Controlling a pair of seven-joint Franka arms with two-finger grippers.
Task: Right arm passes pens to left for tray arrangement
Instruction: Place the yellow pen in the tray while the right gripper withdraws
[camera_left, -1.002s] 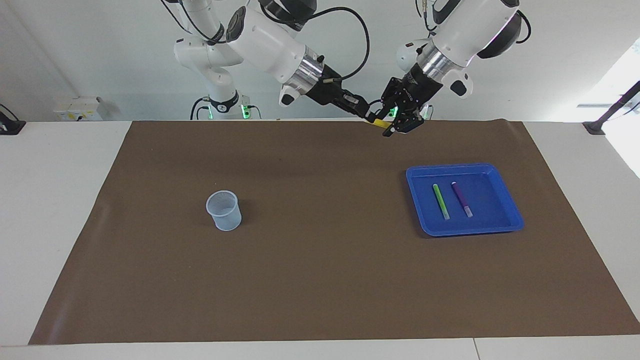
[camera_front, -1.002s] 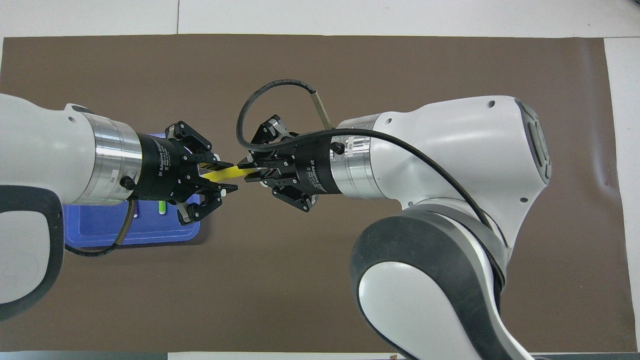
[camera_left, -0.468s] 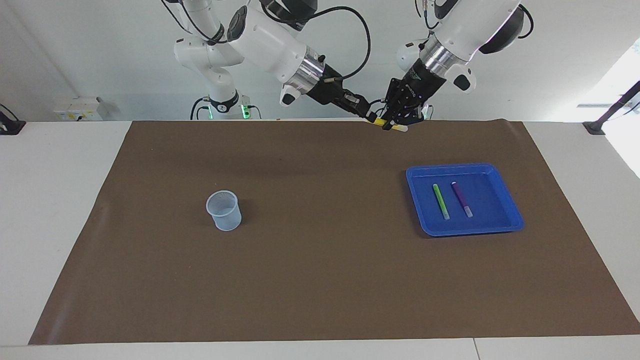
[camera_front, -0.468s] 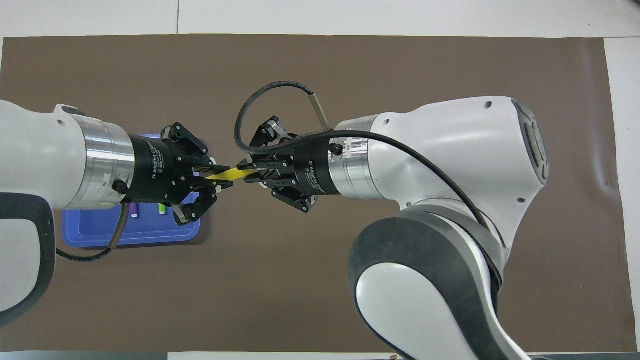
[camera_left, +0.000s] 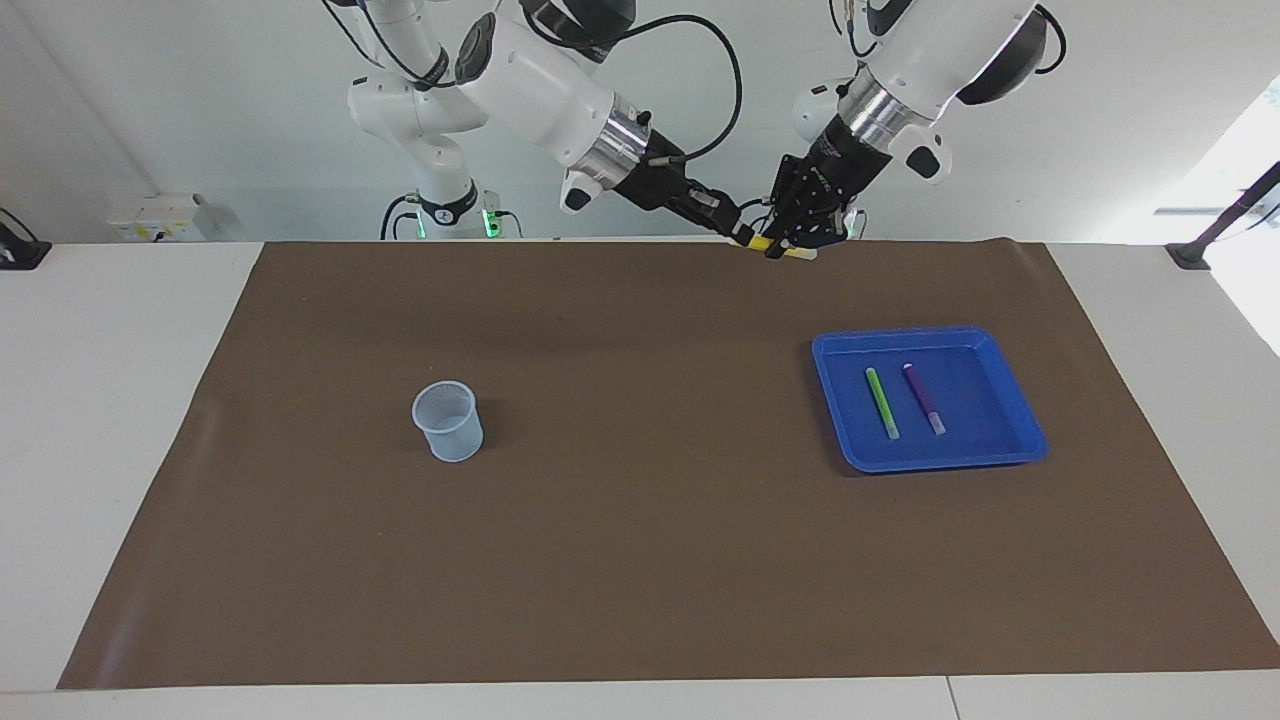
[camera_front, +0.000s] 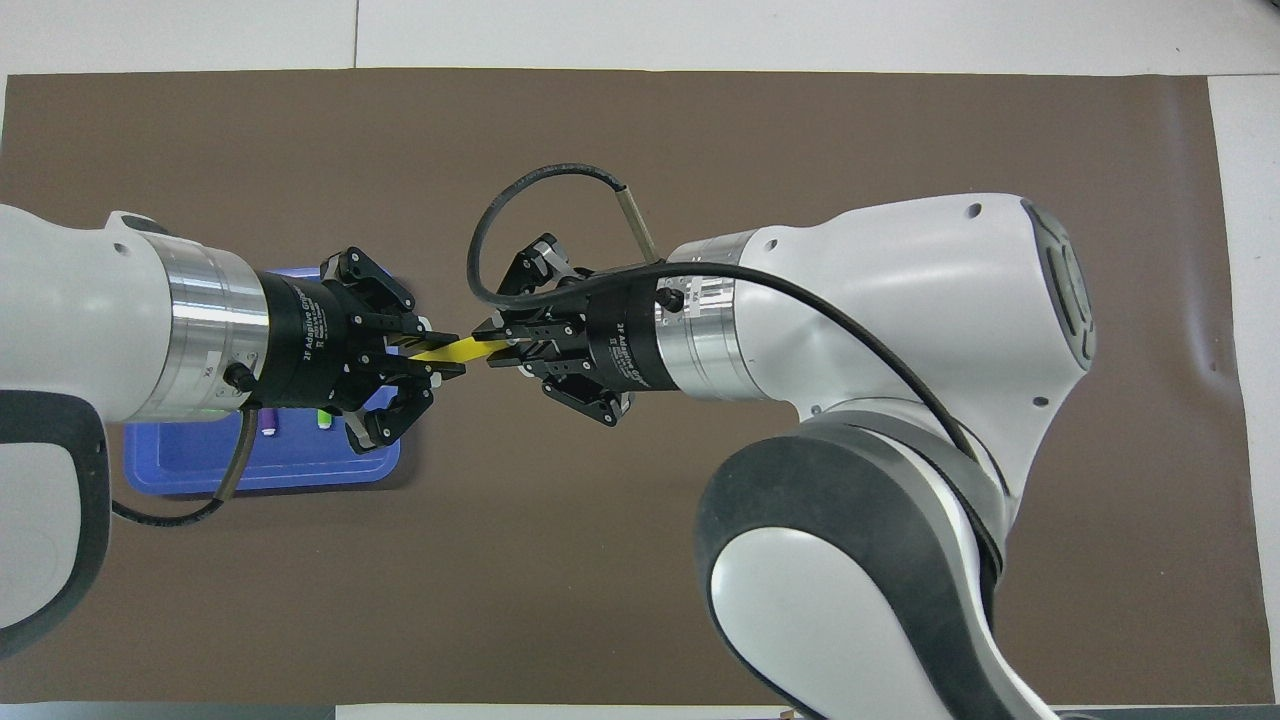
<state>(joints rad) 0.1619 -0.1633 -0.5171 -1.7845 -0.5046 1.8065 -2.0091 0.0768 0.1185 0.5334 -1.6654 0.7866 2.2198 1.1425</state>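
Observation:
The yellow pen (camera_front: 455, 349) (camera_left: 765, 244) hangs in the air over the brown mat, gripped at both ends. My left gripper (camera_front: 435, 352) (camera_left: 785, 248) is shut on the end with the whitish tip. My right gripper (camera_front: 495, 348) (camera_left: 740, 236) has its fingertips shut on the other end. The blue tray (camera_left: 975, 400) (camera_front: 200, 465) lies toward the left arm's end of the table. In it rest a green pen (camera_left: 881, 402) and a purple pen (camera_left: 924, 398), side by side. From overhead the left wrist covers most of the tray.
A small translucent cup (camera_left: 448, 420) stands upright on the mat (camera_left: 640, 560) toward the right arm's end; the right arm hides it from overhead. A black cable (camera_front: 520, 200) loops above the right wrist.
My left gripper has closed on the yellow pen and risen a little toward the right gripper. The right gripper has kept its place on the pen.

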